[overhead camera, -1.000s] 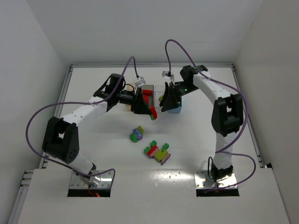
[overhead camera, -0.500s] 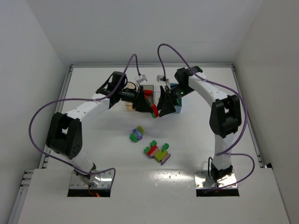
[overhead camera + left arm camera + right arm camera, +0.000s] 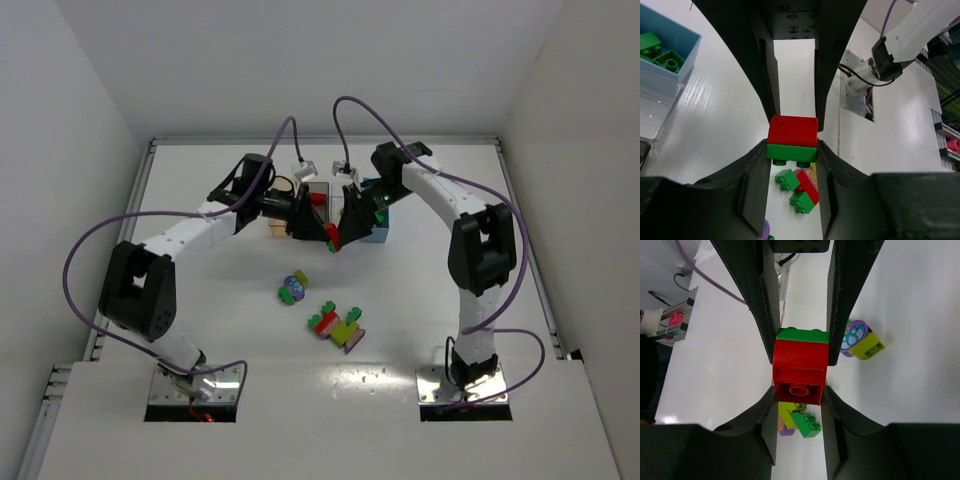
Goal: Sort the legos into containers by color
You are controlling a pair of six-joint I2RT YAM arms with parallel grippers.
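Observation:
A red brick (image 3: 800,371) and a green brick (image 3: 791,152) joined together hang between my two grippers above the table, in front of the containers. My left gripper (image 3: 792,150) is shut on the green half. My right gripper (image 3: 800,392) has its fingers pressed against both sides of the red half. From above, the pair (image 3: 333,238) shows as a small red spot where the left gripper (image 3: 322,232) and right gripper (image 3: 346,230) meet. The light blue bin (image 3: 687,37) has green bricks in it. The dark grey bin (image 3: 318,195) has red bricks in it.
Two loose clusters lie on the table nearer the arm bases: a purple, green and lime one (image 3: 293,288) and a red, green, lime and purple one (image 3: 338,325). A clear bin (image 3: 655,105) stands next to the blue one. A tan bin (image 3: 275,226) shows behind the left arm.
My right gripper has swung left to meet the left gripper and closed its fingers on the red half. The left gripper kept its grip and shifted slightly toward the back.

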